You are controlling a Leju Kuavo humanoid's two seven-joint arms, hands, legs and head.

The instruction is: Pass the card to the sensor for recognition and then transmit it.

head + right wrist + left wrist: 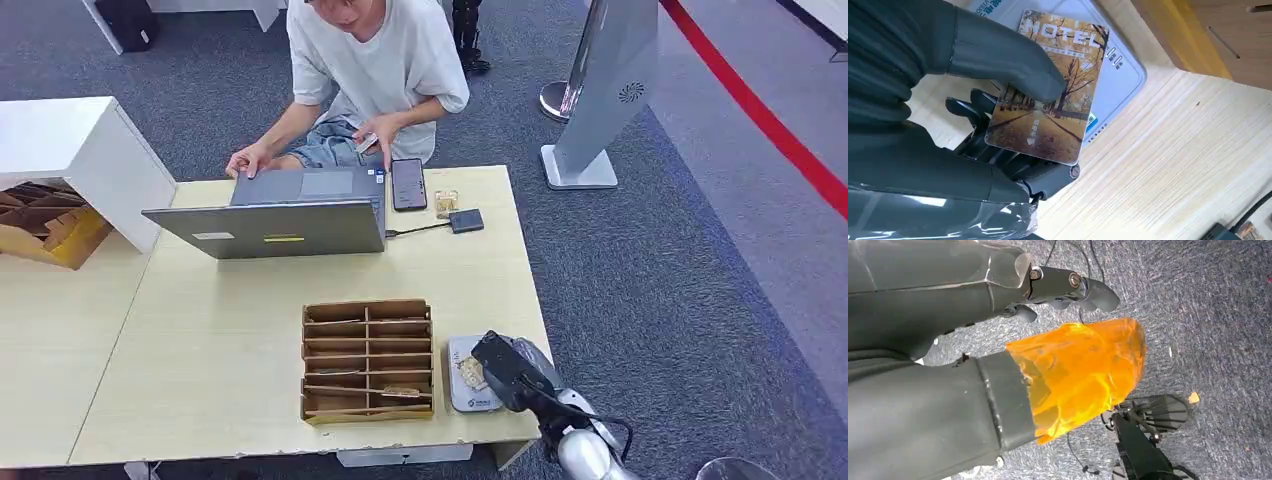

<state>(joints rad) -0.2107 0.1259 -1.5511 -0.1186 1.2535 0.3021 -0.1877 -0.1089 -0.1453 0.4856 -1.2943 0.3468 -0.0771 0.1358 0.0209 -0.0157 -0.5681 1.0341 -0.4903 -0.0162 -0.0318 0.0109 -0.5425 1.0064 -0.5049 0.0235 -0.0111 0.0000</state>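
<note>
One card matters here, a hotel key card printed with an autumn avenue, and the right hand pinches it between the thick thumb on its face and the darker fingers underneath. In the right wrist view the card's long axis runs from the fingers toward the top of the frame, its far end lying over the white sensor; whether it touches the pad I cannot tell. In the head view, hand and sensor sit at the lower right of the surface, just right of the cardboard tray. The right hand is the nearer one; the left hand hangs over the carpet, fingers loosely curled around nothing that I can see. A person sits at the laptop across the surface
</note>
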